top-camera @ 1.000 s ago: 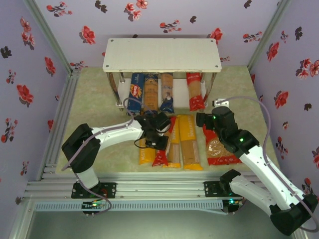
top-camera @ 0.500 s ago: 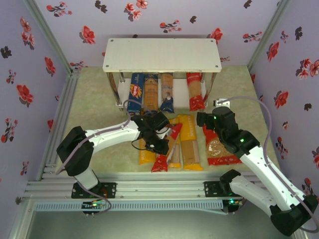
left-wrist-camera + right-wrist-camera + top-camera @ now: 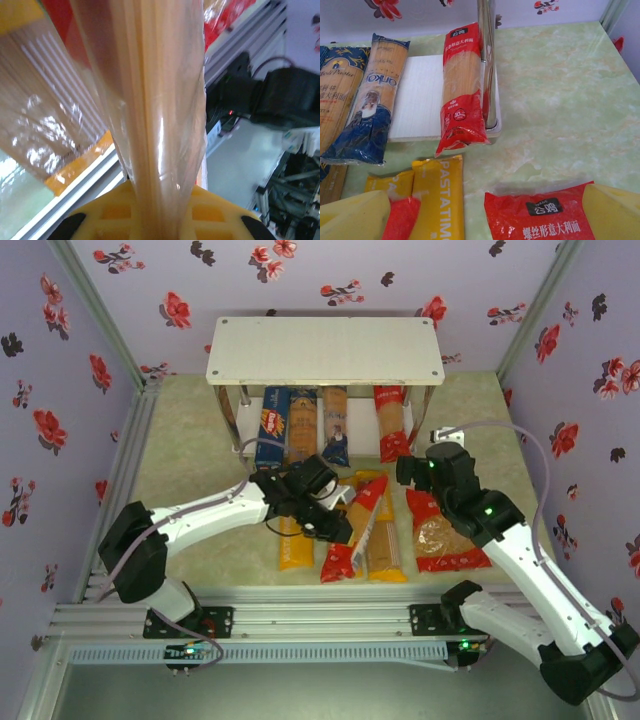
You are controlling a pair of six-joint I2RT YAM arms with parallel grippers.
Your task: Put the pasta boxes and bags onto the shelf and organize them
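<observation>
My left gripper (image 3: pixel 333 524) is shut on a long red bag (image 3: pixel 356 536) of spaghetti, which hangs tilted over the yellow bags (image 3: pixel 386 532). In the left wrist view the bag's clear middle (image 3: pixel 160 115) runs up from between my yellow pads (image 3: pixel 220 215). The shelf (image 3: pixel 325 350) stands at the back. Its lower board (image 3: pixel 420 95) carries a blue pasta box (image 3: pixel 272 425), a brownish box (image 3: pixel 301 427), a blue-ended packet (image 3: pixel 370 105) and a long red bag (image 3: pixel 462 90). My right gripper (image 3: pixel 413 476) is open above the wide red bag (image 3: pixel 545 222).
Another yellow bag (image 3: pixel 293 546) lies left of the held one. A shiny shelf leg (image 3: pixel 487 65) stands beside the shelved red bag. The shelf's top board is bare. Flowered walls close in three sides, and a metal rail (image 3: pixel 300 615) runs along the near edge.
My left gripper has moved right and up with the long red bag, which now slants over the yellow bags. The right gripper has shifted slightly towards the shelf, still open.
</observation>
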